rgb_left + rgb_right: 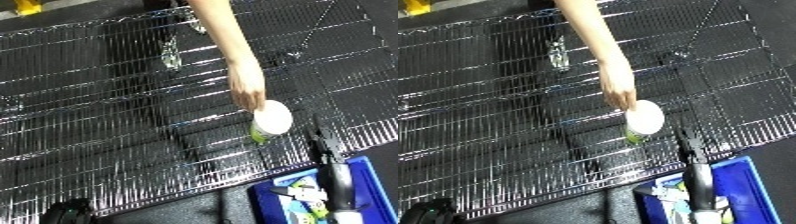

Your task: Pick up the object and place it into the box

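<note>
Person's hand (247,90) holds white-lidded bottle (269,120) on wire rack (107,110); right robot hand (688,145) grip unclear; left eye shows more bin (360,170).

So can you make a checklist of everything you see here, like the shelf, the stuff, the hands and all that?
Surface: a wire rack with dark floor under it.
Job's things: a white-lidded container with a green label stands on the rack; a blue bin sits at the lower right, already holding some small packages.
Clutter: a shiny silver object on the rack near the top middle.
Hands: a person's hand reaches down from above and touches the container's lid. The robot's right hand is a dark shape over the bin's edge; its fingers cannot be made out. The left hand is a dark shape at the bottom left corner.
Cables: a thin cord across the rack at the top right.
Surroundings: dark floor around the rack, something yellow at the top left.
</note>
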You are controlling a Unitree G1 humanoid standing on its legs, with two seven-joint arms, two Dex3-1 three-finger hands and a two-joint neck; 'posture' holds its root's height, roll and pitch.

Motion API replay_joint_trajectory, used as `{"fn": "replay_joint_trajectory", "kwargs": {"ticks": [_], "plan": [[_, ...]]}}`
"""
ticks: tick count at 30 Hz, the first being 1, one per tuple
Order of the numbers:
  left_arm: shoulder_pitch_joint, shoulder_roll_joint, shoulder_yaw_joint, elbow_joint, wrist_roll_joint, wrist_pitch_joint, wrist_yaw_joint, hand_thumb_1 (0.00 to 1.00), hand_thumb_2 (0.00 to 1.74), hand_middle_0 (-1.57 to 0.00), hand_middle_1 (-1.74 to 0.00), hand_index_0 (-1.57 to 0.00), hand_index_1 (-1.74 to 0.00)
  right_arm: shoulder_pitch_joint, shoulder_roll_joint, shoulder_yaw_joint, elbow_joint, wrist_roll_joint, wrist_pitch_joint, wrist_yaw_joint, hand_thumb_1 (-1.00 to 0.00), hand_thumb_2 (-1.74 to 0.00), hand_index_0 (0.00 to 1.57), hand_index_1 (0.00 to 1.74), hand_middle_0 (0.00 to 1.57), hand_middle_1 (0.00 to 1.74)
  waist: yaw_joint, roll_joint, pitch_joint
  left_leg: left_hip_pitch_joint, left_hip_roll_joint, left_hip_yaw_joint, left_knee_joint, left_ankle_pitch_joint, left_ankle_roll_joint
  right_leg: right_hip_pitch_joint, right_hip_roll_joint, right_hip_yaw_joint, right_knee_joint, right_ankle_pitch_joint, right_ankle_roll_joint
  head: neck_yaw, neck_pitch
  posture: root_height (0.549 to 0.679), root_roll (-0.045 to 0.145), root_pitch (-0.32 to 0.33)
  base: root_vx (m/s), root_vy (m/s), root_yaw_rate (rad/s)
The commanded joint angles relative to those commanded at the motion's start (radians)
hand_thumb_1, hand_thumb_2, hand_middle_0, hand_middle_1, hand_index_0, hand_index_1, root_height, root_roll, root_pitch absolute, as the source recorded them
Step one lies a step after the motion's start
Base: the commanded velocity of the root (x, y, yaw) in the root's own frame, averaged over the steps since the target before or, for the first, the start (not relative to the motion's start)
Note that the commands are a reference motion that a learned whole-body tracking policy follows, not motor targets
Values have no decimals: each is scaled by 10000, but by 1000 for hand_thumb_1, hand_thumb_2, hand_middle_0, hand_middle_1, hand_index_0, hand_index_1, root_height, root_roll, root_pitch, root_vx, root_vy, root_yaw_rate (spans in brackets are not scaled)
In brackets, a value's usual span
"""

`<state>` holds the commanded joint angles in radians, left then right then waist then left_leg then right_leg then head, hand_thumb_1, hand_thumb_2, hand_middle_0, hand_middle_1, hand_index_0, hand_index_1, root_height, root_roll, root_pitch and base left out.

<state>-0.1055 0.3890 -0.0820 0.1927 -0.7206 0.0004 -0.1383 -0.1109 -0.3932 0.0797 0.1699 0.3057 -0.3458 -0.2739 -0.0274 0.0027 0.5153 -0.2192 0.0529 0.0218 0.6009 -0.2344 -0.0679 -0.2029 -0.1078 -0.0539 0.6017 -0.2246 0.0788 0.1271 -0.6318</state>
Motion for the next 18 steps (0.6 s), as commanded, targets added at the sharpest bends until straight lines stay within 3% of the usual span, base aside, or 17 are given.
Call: {"fn": "replay_joint_trajectory", "kwargs": {"ticks": [10, 18], "plan": [[22, 93, 81, -50, 130, 70, -46, 1000, 1740, -1570, -1740, -1570, -1740, -58, 19, -54, 98, -111, -113, -563, 0, 0, 0, 0, 0, 0, -24, 17, 47, -123, 22, 71, 38, -5, 5, -196, -21, 25, 80, 25, 79, 713, 65, 659, 44, -99, 0, -23, -18], [104, 170, 131, -131, 168, 118, -95, 1000, 1740, -1570, -1740, -1570, -1740, 27, -3, -154, 40, -191, -157, -971, 0, 0, 0, 0, 0, 0, -170, 57, 47, -356, 59, 138, 234, -110, 25, -479, 0, 107, 241, -25, 67, 1340, 225, 658, 49, -84, -14, -24, -90]]}}
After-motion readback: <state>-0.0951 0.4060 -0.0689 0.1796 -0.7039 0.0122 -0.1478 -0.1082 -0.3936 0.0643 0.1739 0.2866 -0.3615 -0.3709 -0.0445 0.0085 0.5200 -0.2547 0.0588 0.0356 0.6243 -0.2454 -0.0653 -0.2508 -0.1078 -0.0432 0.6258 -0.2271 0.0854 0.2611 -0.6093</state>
